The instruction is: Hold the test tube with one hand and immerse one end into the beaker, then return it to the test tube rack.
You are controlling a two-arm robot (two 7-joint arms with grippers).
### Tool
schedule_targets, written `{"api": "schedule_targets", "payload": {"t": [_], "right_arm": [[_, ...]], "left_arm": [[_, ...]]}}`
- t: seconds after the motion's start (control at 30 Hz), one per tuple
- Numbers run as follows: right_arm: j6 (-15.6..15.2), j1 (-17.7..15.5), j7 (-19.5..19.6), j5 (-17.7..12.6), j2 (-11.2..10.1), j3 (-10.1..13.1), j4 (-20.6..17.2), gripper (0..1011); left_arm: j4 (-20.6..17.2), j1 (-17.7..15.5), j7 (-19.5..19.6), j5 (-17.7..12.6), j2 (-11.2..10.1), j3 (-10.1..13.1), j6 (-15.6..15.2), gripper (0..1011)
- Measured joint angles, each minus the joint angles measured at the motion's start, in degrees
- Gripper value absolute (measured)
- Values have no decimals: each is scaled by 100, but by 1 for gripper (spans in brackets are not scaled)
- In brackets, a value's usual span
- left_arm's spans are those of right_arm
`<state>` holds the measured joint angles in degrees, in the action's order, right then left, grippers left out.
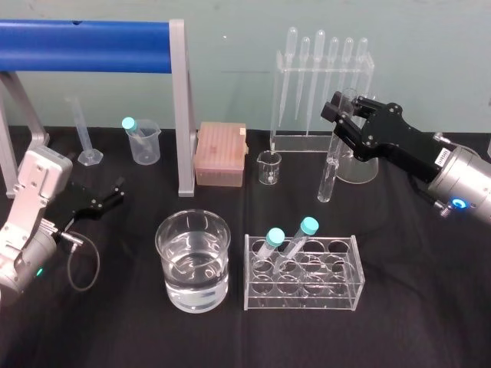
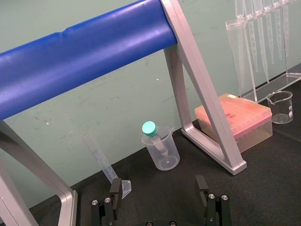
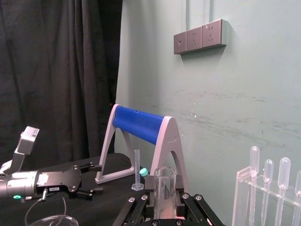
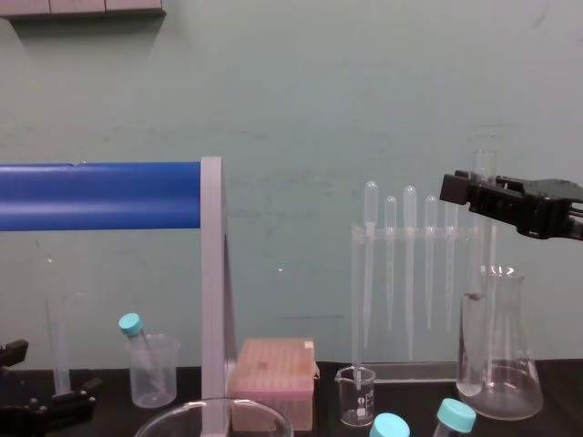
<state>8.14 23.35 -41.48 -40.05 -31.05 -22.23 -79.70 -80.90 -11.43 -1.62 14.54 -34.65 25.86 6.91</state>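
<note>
My right gripper (image 1: 343, 125) is shut on the upper part of the test tube (image 1: 328, 180). The tube hangs upright above the back right of the table, in front of the pipette stand. Its open rim stands up between the black fingers (image 3: 190, 202) in the right wrist view, test tube (image 3: 164, 190). From the chest it hangs beside a conical flask, test tube (image 4: 472, 319), right gripper (image 4: 483, 189). The beaker (image 1: 193, 261), half full of clear liquid, sits front centre. To its right is the test tube rack (image 1: 303, 274), holding two teal-capped tubes. My left gripper (image 1: 103, 201) rests open at the far left, left gripper (image 2: 159, 188).
A pipette stand (image 1: 322, 92) and a conical flask (image 4: 512, 350) sit at the back right. A small beaker (image 1: 269, 167) and a pink tip box (image 1: 221, 153) stand mid-back. A plastic cup (image 1: 143, 142), a graduated cylinder (image 1: 86, 138) and a blue roller frame (image 1: 92, 46) occupy the back left.
</note>
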Motion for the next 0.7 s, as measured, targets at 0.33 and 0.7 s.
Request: {"api": "schedule_targets", "payload": {"t": [0.33,0.7], "right_arm": [[4,0,0,-6,0,0,0,242],[4,0,-4,-8,0,0,0,242]], "left_arm": [[0,0,0,0,0,0,0,1000],[0,-1,0,0,0,0,0,1000]]}}
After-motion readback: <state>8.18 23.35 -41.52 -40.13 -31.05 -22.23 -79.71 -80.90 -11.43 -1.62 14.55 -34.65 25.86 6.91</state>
